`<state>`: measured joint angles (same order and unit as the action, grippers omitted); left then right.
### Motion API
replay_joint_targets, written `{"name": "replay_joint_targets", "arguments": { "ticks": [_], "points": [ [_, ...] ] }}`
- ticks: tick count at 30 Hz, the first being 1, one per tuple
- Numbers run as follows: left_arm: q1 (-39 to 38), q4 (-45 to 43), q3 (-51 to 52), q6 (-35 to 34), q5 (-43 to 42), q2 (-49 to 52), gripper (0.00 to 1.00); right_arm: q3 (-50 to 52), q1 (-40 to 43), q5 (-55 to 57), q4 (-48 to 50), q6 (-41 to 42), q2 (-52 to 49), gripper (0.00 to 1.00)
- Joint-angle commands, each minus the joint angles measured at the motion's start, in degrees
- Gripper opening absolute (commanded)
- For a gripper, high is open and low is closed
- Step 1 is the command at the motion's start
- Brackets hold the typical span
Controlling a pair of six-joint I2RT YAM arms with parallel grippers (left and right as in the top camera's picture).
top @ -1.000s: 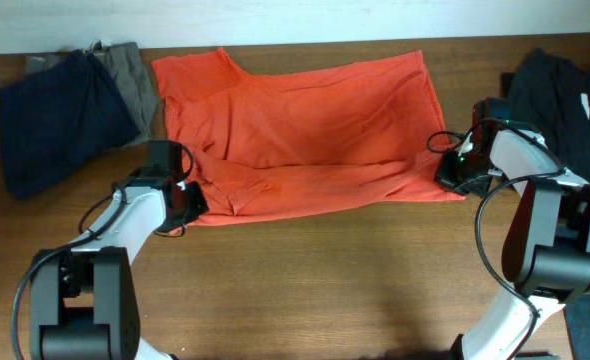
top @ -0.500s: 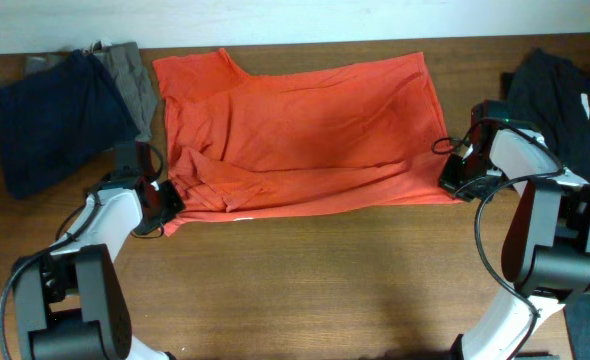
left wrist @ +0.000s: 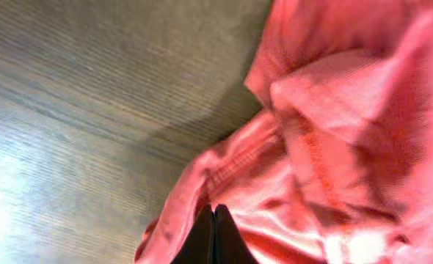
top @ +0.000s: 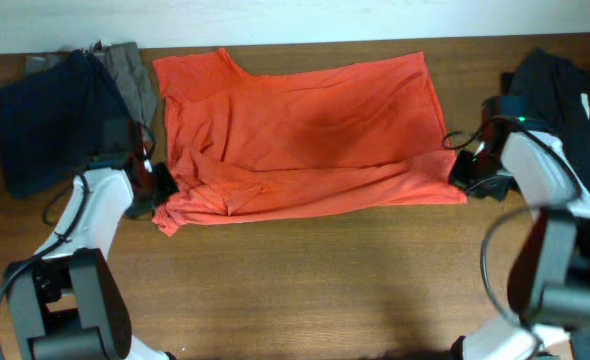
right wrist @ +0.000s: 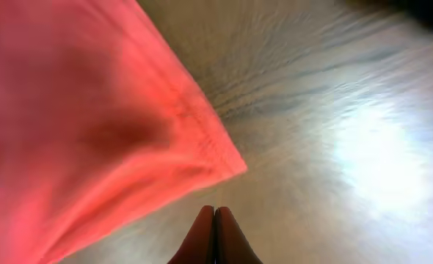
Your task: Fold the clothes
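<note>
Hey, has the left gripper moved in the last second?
Yes. In the overhead view the left gripper has shifted left toward the navy garment, pulling the orange shirt along.

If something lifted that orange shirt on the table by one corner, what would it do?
Probably floppy: the orange shirt lies in soft wrinkles and bunches beside the left hand, so it would likely drape and sag. It looks thin, so it is probably light.
</note>
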<state>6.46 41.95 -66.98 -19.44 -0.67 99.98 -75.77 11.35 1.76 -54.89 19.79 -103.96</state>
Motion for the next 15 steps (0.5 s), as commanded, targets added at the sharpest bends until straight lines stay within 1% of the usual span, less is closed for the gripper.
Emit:
{"name": "replay_joint_targets", "arguments": {
  "ticks": [1, 3, 4, 9, 10, 11, 15],
  "points": [
    [-0.17, 3.85, -6.08, 1.33, -0.48, -0.37, 0.01, -0.22, -0.04, 0.94, -0.02, 0.81, 8.7, 0.04],
    [-1.46, 4.09, -7.15, 1.33, -1.05, -1.03, 0.01, -0.22, -0.11, -4.59, 2.36, -1.84, 11.17, 0.11],
    [-2.51, 3.74, -7.21, 1.33, -1.73, -1.11, 0.01, -0.22, -0.09, -8.46, 4.61, -3.52, 11.26, 0.12],
    [-8.11, 2.21, -7.21, 1.33, -3.34, -0.59, 0.01, -0.22, -0.11, -10.99, 9.79, -3.5, 6.45, 0.06],
    [-9.11, 1.86, -7.21, 1.33, -3.43, -0.33, 0.01, -0.22, -0.11, -12.24, 10.47, -3.52, 4.72, 0.05],
    [-10.8, 0.98, -7.21, 1.31, -3.45, 0.39, 0.01, -0.22, -0.13, -15.89, 11.78, -5.03, 1.86, 0.04],
    [-13.66, -1.92, -7.21, 0.87, -4.72, 3.5, 0.01, -0.22, -0.15, -20.79, 14.53, -5.88, -5.51, 0.04]
  ]
}}
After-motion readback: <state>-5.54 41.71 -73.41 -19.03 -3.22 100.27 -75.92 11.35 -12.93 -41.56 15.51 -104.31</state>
